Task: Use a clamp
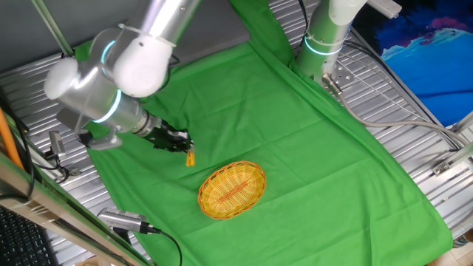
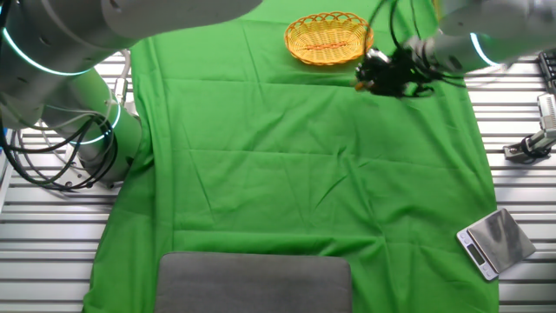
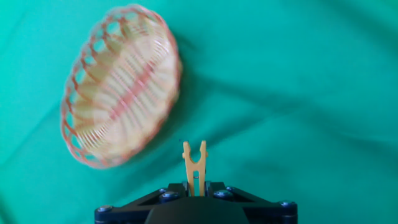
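My gripper (image 1: 186, 145) is shut on the clamp (image 1: 191, 157), a tiny yellow-orange clip whose two prongs stick out past the fingers. In the hand view the clamp (image 3: 194, 163) stands upright between the jaws of my gripper (image 3: 195, 184), prongs pointing away. I hold it above the green cloth, just left of the oval woven basket (image 1: 232, 190). In the other fixed view my gripper (image 2: 379, 76) with the clamp (image 2: 360, 84) is to the right of the basket (image 2: 328, 39). In the hand view the basket (image 3: 119, 86) lies up and to the left, apart from the clamp.
A green cloth (image 1: 273, 125) covers the table. A small metal scale (image 2: 493, 242) sits on the slatted table at the cloth's corner. A grey pad (image 2: 254, 282) lies at the same end of the cloth. The arm base (image 1: 325, 37) stands behind the cloth.
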Robot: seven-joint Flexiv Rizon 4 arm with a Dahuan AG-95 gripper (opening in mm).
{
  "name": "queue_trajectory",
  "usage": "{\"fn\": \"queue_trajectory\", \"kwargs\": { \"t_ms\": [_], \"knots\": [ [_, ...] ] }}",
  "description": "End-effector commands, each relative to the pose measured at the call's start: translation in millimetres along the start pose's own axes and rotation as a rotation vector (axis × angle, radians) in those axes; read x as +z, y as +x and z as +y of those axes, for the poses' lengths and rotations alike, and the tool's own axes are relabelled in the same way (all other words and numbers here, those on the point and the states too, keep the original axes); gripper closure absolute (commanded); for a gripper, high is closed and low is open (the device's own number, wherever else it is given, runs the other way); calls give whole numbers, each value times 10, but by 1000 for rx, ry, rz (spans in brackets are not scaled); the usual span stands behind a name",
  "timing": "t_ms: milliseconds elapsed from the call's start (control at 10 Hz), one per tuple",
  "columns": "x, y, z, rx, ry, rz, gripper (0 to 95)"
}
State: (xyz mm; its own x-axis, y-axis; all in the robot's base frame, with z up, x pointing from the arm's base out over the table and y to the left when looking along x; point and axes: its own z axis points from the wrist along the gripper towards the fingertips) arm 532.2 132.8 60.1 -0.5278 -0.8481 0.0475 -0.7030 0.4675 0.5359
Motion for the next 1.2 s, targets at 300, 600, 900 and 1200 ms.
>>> {"fn": "queue_trajectory", "kwargs": {
  "t_ms": [300,600,900,1200],
  "knots": [
    [56,7,61,43,-28,27,950],
    [92,5,83,66,-44,34,950],
    [108,2,165,99,-61,55,950],
    [119,2,200,122,-78,69,950]
  ]
}}
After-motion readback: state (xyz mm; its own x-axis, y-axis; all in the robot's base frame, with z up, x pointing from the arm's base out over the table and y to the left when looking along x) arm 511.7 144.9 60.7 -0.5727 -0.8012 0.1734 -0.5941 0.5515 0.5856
